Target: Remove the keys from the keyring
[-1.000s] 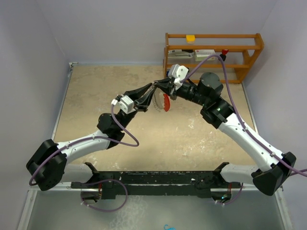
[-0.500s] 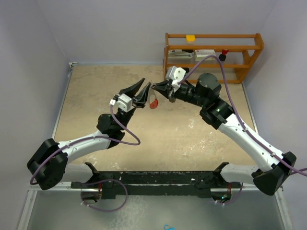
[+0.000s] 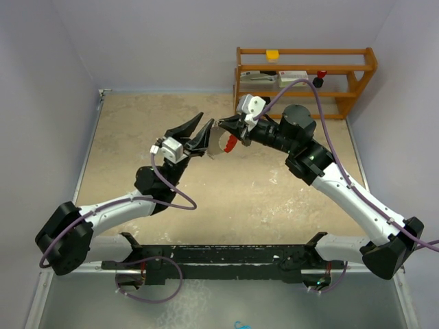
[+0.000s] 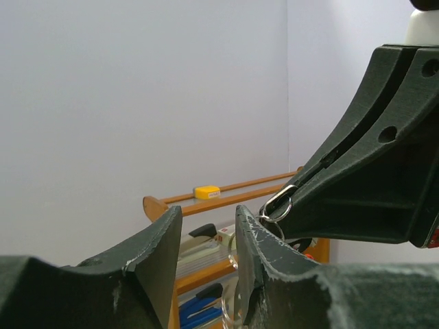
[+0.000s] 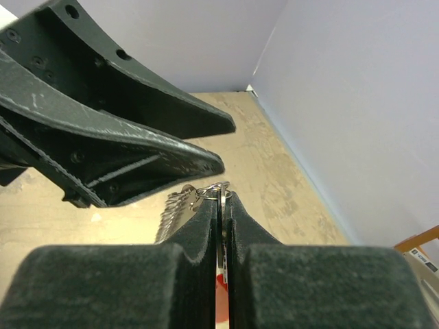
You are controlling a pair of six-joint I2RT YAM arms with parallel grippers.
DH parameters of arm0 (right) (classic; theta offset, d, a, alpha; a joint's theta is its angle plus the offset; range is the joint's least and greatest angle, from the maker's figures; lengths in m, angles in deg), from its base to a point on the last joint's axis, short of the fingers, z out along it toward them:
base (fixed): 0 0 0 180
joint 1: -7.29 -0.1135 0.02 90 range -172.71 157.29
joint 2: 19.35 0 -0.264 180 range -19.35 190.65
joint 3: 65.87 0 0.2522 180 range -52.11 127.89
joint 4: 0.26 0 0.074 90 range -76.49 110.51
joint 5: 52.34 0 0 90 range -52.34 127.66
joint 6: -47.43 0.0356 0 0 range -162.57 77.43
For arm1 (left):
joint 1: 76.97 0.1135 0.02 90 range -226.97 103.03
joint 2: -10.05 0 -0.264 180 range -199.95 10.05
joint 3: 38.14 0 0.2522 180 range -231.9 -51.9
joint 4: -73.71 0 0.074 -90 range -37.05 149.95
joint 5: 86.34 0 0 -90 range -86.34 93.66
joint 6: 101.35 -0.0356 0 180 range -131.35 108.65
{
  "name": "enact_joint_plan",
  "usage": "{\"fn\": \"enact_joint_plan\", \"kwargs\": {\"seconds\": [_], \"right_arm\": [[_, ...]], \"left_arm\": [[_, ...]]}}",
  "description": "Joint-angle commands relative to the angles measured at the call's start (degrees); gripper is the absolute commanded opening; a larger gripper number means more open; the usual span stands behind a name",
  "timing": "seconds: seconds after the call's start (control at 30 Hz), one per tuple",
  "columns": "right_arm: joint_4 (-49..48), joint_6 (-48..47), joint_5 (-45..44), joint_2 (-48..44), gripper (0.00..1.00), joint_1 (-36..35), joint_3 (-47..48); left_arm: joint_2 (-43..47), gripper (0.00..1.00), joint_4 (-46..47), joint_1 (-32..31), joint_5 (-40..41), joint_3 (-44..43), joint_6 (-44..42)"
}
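The keyring hangs from my right gripper (image 3: 223,127), which is shut on it above the table's middle. Its red crescent (image 3: 234,142) and silvery ridged arc (image 3: 218,146) dangle below the jaws. In the right wrist view a thin metal strip sits between the closed pads, a small split ring (image 5: 219,190) pokes out at the tips, and the ridged coil (image 5: 171,214) trails left. My left gripper (image 3: 205,125) stands open just left of it, with nothing between its fingers (image 4: 154,253). The right gripper's black jaw (image 4: 370,164) and the ring (image 4: 277,205) fill the left wrist view's right side. The keys are hidden.
A wooden rack (image 3: 305,72) stands at the back right with a yellow block (image 3: 273,54) on its top rail and boxes and tools on its shelves. The sandy table top (image 3: 137,130) is walled by pale panels on the left, back and right.
My left gripper has opened and drawn back to the left, away from the right gripper's tip. The keyring has swung and stays held by the right gripper.
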Motion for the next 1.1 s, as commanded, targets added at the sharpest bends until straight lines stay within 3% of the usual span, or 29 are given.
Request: {"fn": "enact_joint_plan", "kwargs": {"seconds": [0.0, 0.23, 0.47, 0.73, 0.93, 1.07], "right_arm": [[-3.2, -0.7, -1.8, -1.5, 0.00, -0.4, 2.0], [-3.6, -0.6, -2.6, -1.0, 0.00, -0.5, 2.0], [-4.3, 0.0, -3.0, 0.1, 0.00, -0.9, 2.7], [-4.4, -0.1, -3.2, 1.5, 0.00, -1.4, 3.9], [-4.5, -0.2, -3.2, 1.8, 0.00, -1.7, 4.1], [-4.5, -0.4, -3.5, 1.6, 0.00, -1.8, 4.1]], "left_arm": [[5.5, 0.35, -1.2, 0.1, 3.3, 1.1, 0.7], [12.0, 0.37, -10.7, -0.1, 4.8, 1.2, -0.3], [13.3, 0.51, -16.4, -0.1, -8.6, 0.3, 2.6], [12.6, 0.62, -17.5, -1.7, -12.7, 0.3, 3.4], [11.2, 0.62, -18.2, -3.1, -8.1, 0.8, -0.1], [11.0, 0.52, -15.2, -3.7, -3.2, 2.7, -1.1]]}}
